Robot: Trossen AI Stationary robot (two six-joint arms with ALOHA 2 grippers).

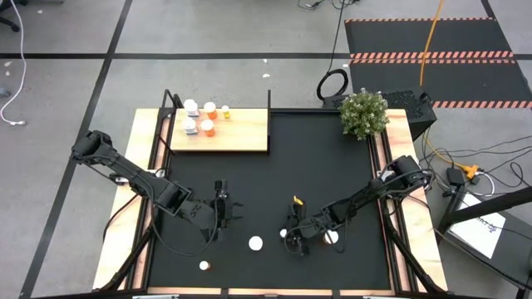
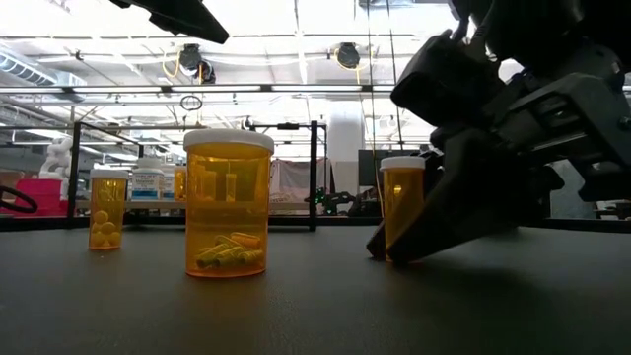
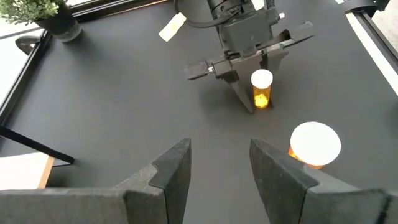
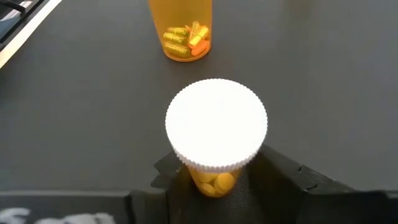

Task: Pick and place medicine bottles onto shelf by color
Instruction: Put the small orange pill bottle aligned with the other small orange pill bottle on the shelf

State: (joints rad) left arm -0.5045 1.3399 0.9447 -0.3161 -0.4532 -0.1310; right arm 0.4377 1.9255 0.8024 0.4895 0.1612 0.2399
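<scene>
A small orange bottle with a white cap (image 4: 216, 124) stands on the black mat near the table's front, between the fingers of my right gripper (image 4: 214, 174); the high view shows it too (image 1: 285, 233). A wide orange bottle (image 1: 255, 243) stands on its base just to the left. A smaller one (image 1: 204, 266) stands nearer the front edge, and another (image 1: 332, 237) stands beside my right arm. The wooden shelf (image 1: 245, 133) at the far left carries several bottles (image 1: 204, 120). My left gripper (image 3: 221, 149) hangs open above the mat, left of the centre, with nothing between its fingers. My right gripper has the small bottle's orange body (image 4: 214, 182), just under the cap, between its two fingers, one on each side. The fingers (image 4: 273, 177) slant down from the table's right and far side. The bottle stands upright with its base on the mat (image 2: 401, 207).
A potted plant (image 1: 364, 112) stands at the mat's far right corner. Wooden strips run along the mat's left and right edges. Bare mat lies between the shelf and the grippers.
</scene>
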